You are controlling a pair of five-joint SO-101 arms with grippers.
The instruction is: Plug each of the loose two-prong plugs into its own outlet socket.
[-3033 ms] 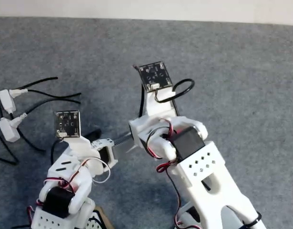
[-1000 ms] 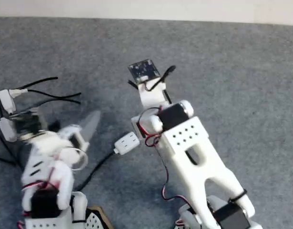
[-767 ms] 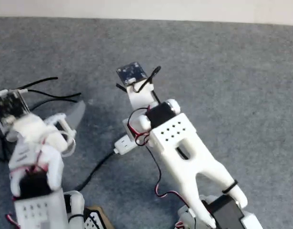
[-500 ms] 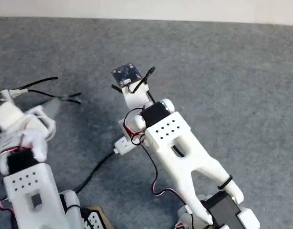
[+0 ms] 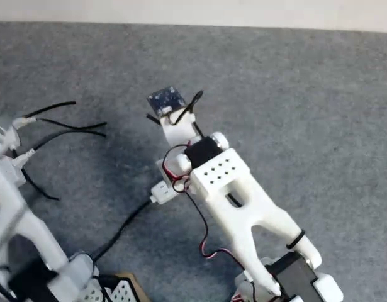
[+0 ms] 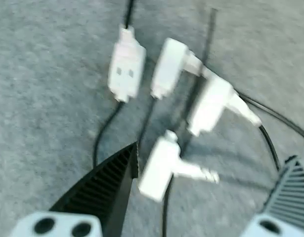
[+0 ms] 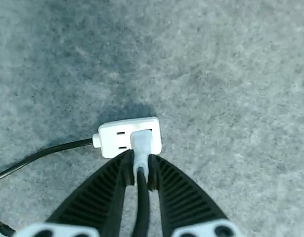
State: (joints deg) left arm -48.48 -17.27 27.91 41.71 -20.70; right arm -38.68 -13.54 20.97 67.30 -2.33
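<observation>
R gripper (image 7: 139, 157) on plug (image 7: 142, 140) (at outlet (image 7: 114, 138)), L gripper (image 6: 213, 152) wide

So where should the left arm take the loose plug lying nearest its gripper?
Probably by the blocky white body of the nearest plug, not its thin cord tail. It lies flat on the carpet, so come from above, the open left gripper closing across its long sides.

Carpet (image 5: 319, 94): grey, rough, matt cloth. Each plug (image 6: 167, 66) and the outlet (image 7: 127, 136): smooth white plastic, slightly glossy. Cords (image 5: 124, 226): black, smooth. Fingers (image 7: 100, 195): black ribbed matt plastic. Arm shells (image 5: 237, 189): white matt plastic.
</observation>
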